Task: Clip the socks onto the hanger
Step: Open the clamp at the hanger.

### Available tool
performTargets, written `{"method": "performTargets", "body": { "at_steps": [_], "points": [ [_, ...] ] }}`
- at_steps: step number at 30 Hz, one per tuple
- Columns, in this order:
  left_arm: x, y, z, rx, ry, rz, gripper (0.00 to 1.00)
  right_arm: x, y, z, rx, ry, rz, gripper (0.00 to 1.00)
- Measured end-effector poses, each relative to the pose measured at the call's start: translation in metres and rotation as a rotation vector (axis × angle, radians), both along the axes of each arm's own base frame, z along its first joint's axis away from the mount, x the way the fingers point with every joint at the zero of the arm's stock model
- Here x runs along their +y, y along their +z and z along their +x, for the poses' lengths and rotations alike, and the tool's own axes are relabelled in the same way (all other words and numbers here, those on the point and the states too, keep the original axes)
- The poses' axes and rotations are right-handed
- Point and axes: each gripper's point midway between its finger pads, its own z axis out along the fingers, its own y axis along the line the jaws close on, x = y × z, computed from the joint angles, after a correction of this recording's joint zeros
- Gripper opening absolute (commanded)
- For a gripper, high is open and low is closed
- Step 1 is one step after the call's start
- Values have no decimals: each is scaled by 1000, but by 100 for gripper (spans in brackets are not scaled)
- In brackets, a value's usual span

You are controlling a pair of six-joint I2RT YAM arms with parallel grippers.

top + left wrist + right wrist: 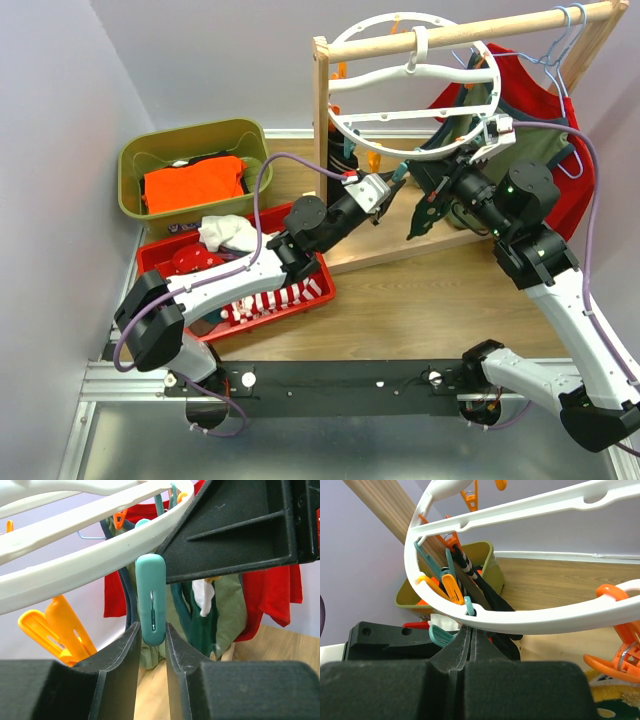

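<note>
Two grippers crowd the near rim of the white ring hanger [545, 619], which hangs from the wooden rack [322, 120] at the far side of the tabletop [430, 310]. The left gripper [152, 632] grasps a dangling teal clip [150, 590] by its lower end, with an orange clip [60, 630] just left of it. The right gripper [470, 639] is clenched tight under the rim, close beside. A red shirt [572, 195] and an olive shirt [530, 140] hang behind. A white sock [228, 232] and a striped sock [268, 300] lie in the red tray [290, 312] at the left, beside a green bin [180, 140].
</note>
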Motion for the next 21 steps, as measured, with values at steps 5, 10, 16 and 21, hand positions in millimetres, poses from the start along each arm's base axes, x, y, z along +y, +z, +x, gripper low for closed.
{"method": "performTargets", "body": {
  "at_steps": [5, 10, 16, 21],
  "points": [
    [0, 1, 0, -3, 1, -1, 34, 0, 0, 0, 2, 0, 3, 1],
    [-2, 1, -3, -10, 3, 3, 34, 0, 0, 0, 6, -1, 6, 1],
    [-2, 1, -4, -23, 30, 14, 34, 0, -1, 0, 11, -1, 10, 1],
    [-1, 1, -4, -31, 46, 21, 34, 0, -1, 0, 13, -2, 10, 1]
  ]
}}
